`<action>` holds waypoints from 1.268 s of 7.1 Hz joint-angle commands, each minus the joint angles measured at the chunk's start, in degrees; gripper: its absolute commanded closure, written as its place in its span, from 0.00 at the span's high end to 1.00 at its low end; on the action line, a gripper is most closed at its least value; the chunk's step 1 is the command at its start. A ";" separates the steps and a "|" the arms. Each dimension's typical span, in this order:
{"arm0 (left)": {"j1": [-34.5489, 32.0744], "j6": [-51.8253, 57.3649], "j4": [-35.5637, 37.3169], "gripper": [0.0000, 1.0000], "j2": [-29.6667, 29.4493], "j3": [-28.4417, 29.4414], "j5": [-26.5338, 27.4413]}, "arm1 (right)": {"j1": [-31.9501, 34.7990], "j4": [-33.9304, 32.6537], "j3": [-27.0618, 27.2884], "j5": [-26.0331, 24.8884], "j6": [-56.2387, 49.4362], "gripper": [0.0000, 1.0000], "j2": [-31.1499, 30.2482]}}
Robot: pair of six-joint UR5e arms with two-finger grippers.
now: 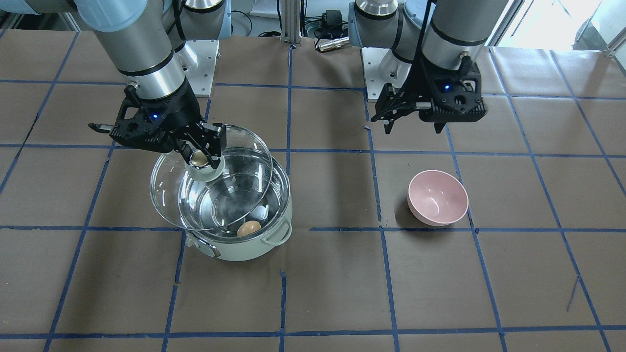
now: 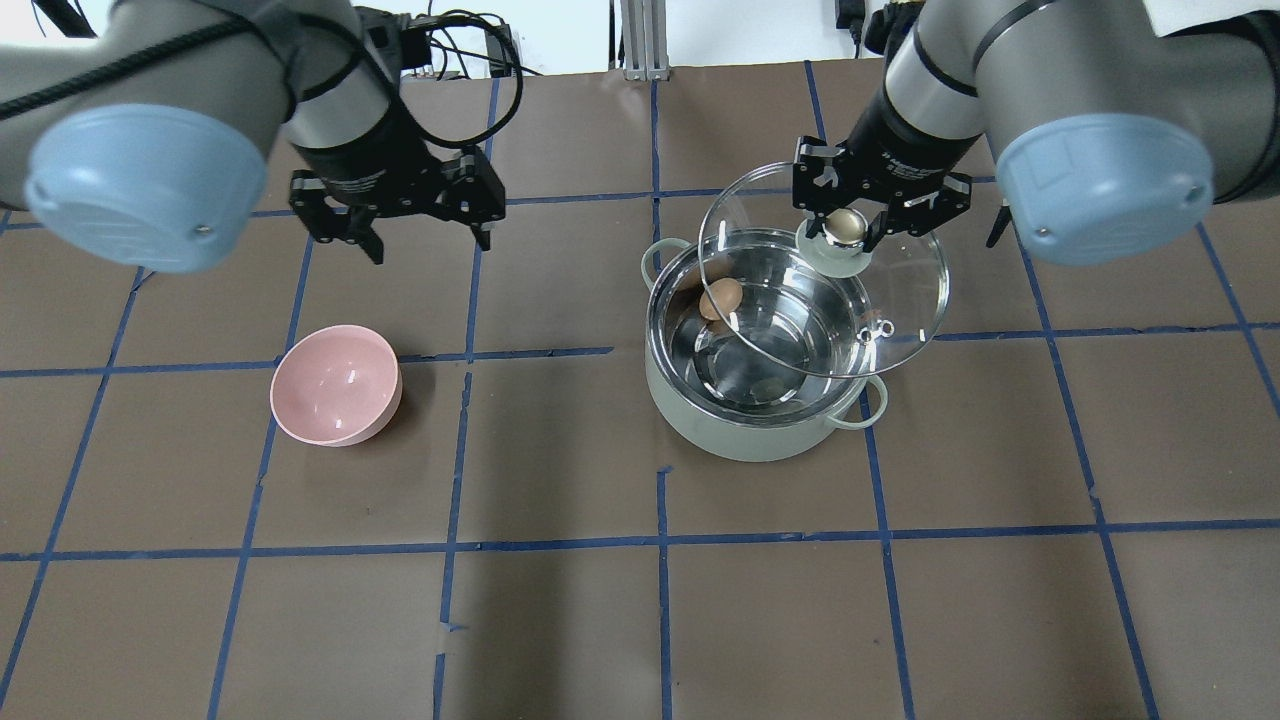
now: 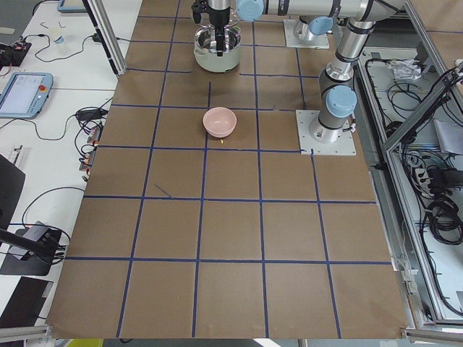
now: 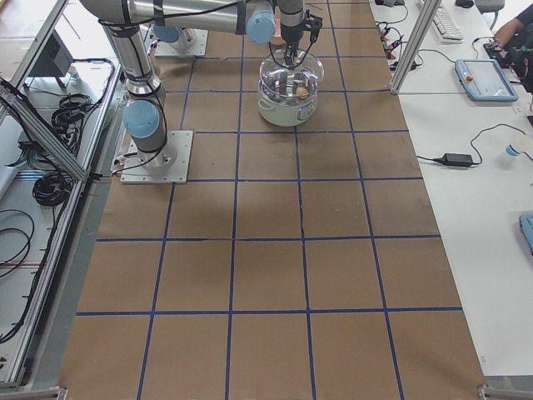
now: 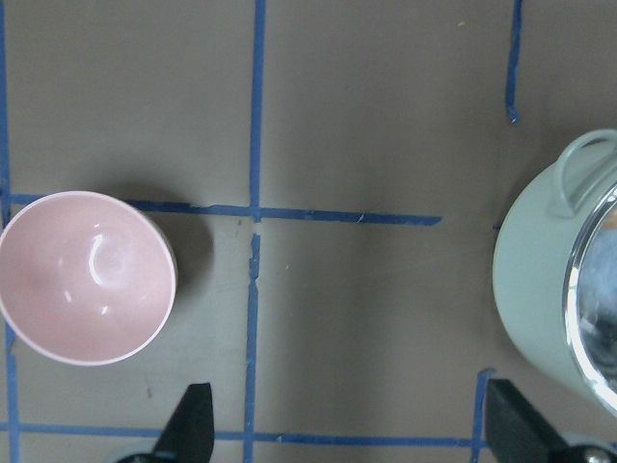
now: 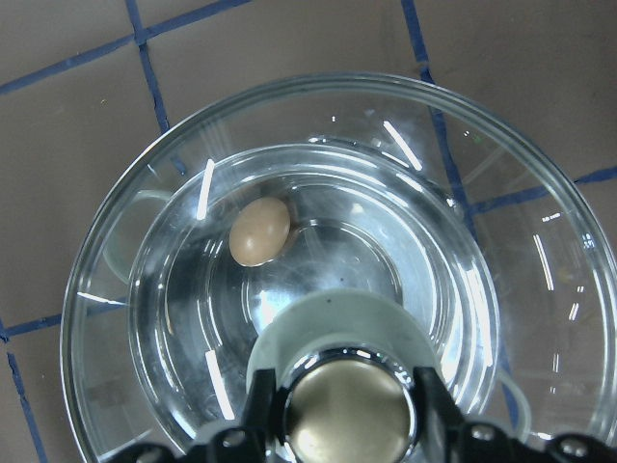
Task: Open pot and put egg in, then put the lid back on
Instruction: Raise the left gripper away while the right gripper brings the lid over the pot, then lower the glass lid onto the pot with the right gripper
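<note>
The mint-green pot point(image 2: 760, 435) stands right of the table's centre. The tan egg point(image 2: 720, 298) lies inside it on the steel bottom, near the far-left wall. My right gripper point(image 2: 845, 228) is shut on the beige knob of the glass lid point(image 2: 900, 300). It holds the lid over the pot, shifted to the right and rear, so part of the opening stays uncovered. In the right wrist view the egg point(image 6: 259, 231) shows through the lid point(image 6: 482, 193). My left gripper point(image 2: 428, 247) is open and empty, hovering behind the pink bowl.
A pink bowl point(image 2: 335, 385) sits empty on the left side; it also shows in the left wrist view point(image 5: 85, 278), with the pot's wall point(image 5: 540, 289) at the right edge. Brown paper with blue tape lines covers the table point(image 2: 640, 600).
</note>
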 commanded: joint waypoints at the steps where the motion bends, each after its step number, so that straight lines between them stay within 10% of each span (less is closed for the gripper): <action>1: 2.32 3.90 -5.63 1.00 0.66 3.48 -0.56 | 2.22 -5.65 3.52 -0.43 3.32 0.38 0.87; 9: 2.49 1.61 -5.55 1.00 0.30 4.10 -0.94 | 6.09 -10.27 4.43 -2.45 7.20 0.39 4.22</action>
